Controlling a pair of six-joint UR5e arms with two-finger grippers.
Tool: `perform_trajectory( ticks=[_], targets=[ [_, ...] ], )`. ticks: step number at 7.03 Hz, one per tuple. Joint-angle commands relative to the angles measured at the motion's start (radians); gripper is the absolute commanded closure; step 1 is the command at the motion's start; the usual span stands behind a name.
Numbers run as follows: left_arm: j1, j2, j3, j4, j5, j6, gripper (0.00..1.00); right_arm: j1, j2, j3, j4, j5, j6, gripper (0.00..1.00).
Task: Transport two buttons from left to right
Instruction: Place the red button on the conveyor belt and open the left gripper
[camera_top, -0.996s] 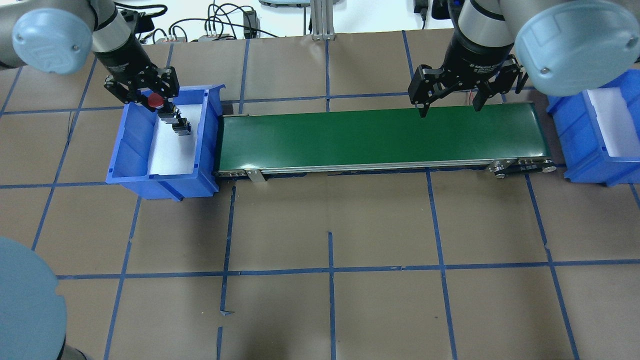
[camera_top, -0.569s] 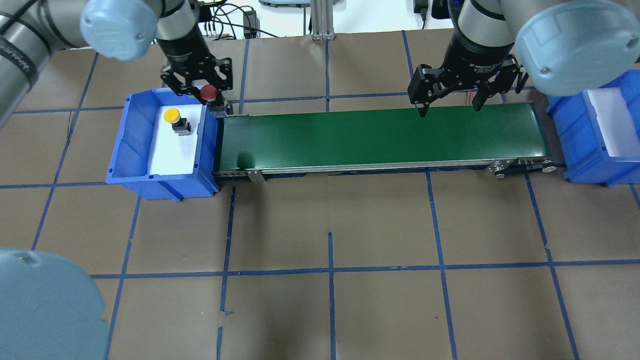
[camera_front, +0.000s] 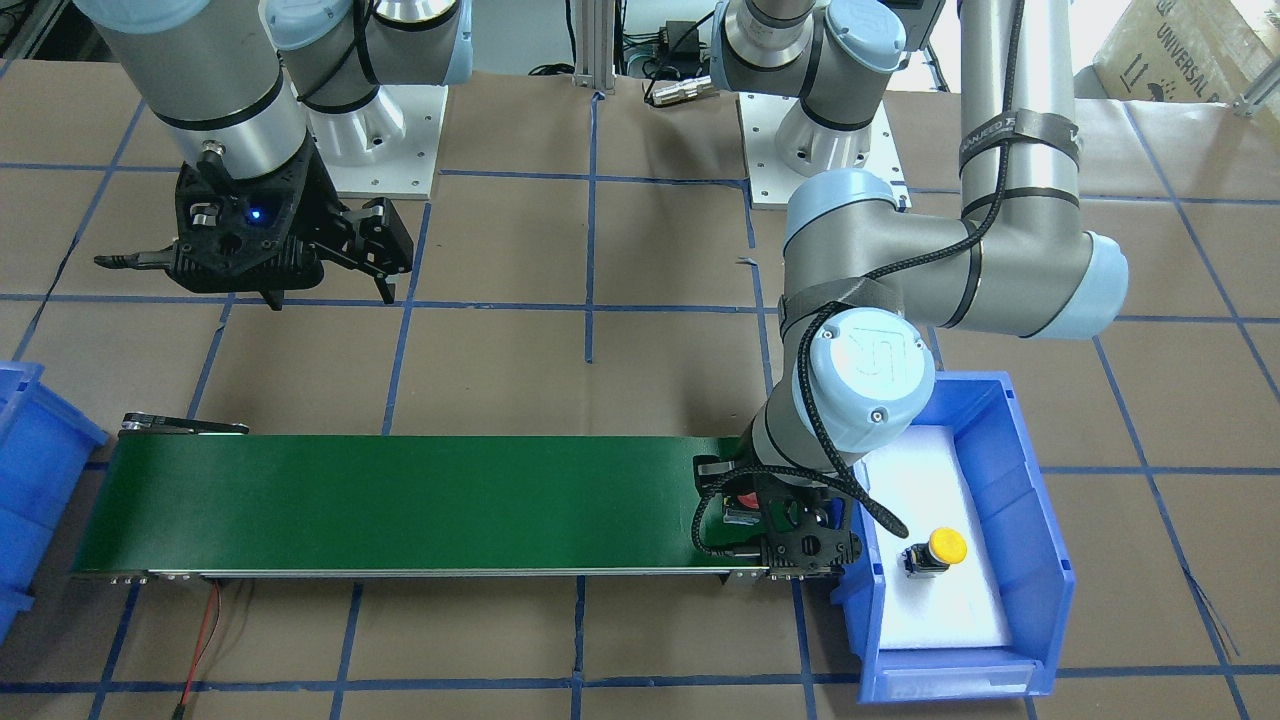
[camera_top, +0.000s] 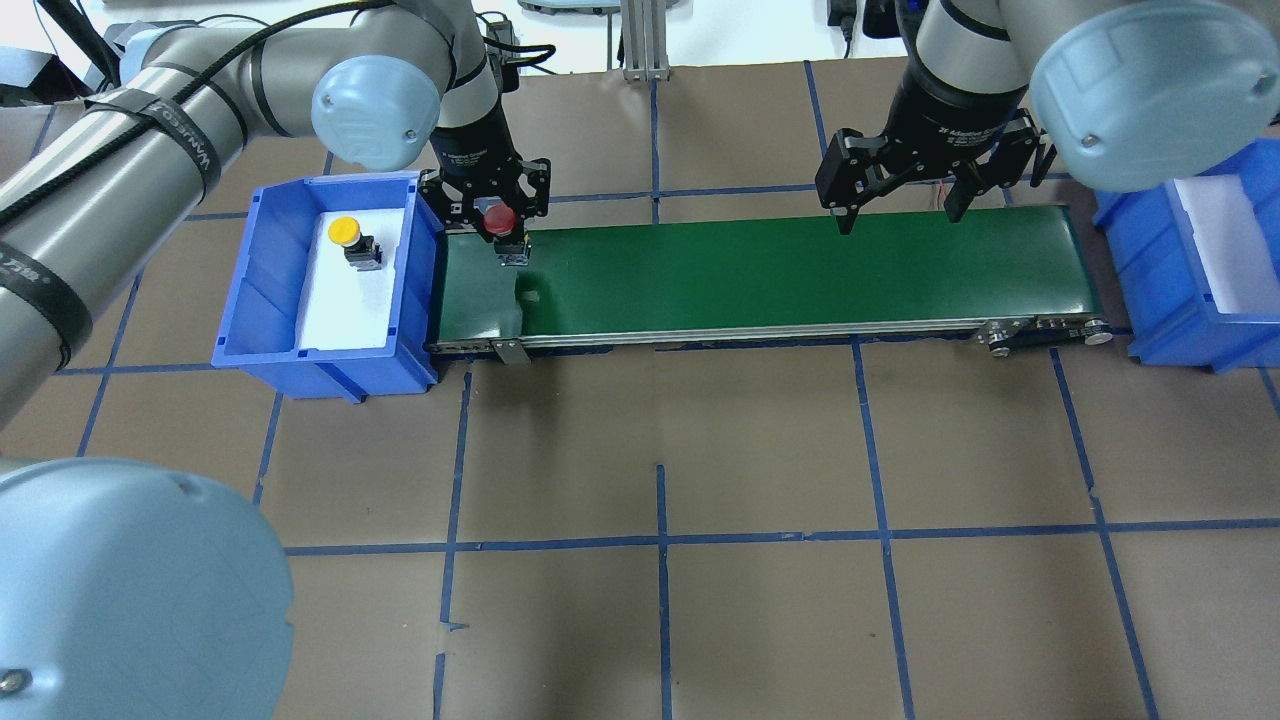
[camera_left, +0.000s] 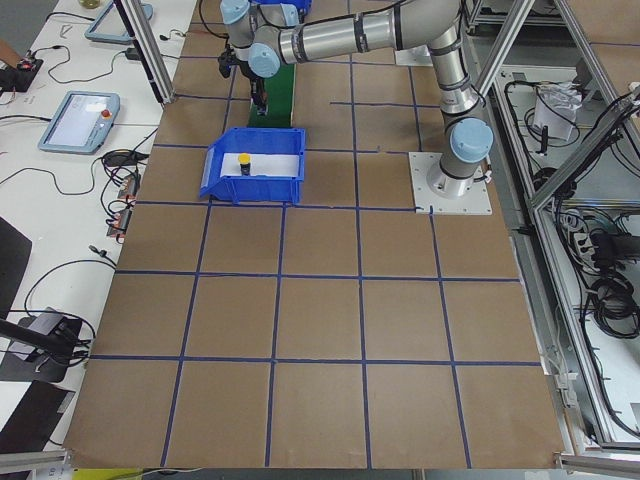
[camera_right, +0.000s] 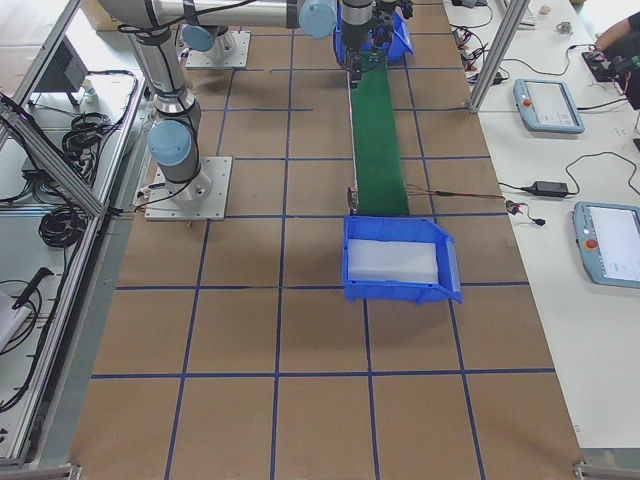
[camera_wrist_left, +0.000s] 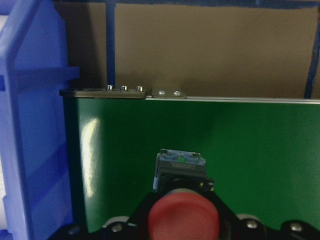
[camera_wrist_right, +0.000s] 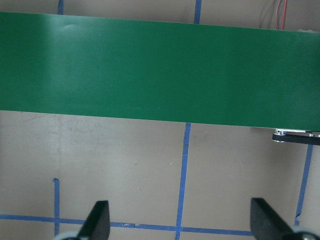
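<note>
My left gripper (camera_top: 500, 228) grips the red button (camera_wrist_left: 183, 216) between its jaws, with the belt (camera_top: 760, 270) just beneath. The yellow button (camera_top: 346, 231) sits in the bin (camera_top: 262, 290) beside those jaws. I see the right gripper (camera_top: 900, 222) spread wide above the belt.

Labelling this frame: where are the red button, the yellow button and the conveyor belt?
red button (camera_top: 499, 218), overhead view, its cap.
yellow button (camera_top: 345, 230), overhead view, its cap.
conveyor belt (camera_top: 780, 270), overhead view, green surface.
</note>
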Motion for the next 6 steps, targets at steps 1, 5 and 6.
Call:
perform_trajectory(
  ticks=[1,5,6],
  targets=[
    [-0.002,-0.008,-0.010,0.004,0.000,-0.020,0.71,0.000,0.000,0.001,0.000,0.000,0.000,0.00],
    [-0.001,0.024,-0.030,0.008,0.005,-0.042,0.00,0.000,0.000,0.001,0.002,0.000,0.000,0.00],
    [0.007,0.041,0.005,0.007,0.006,-0.043,0.00,0.000,-0.001,0.001,0.002,0.000,0.000,0.00]
  ],
)
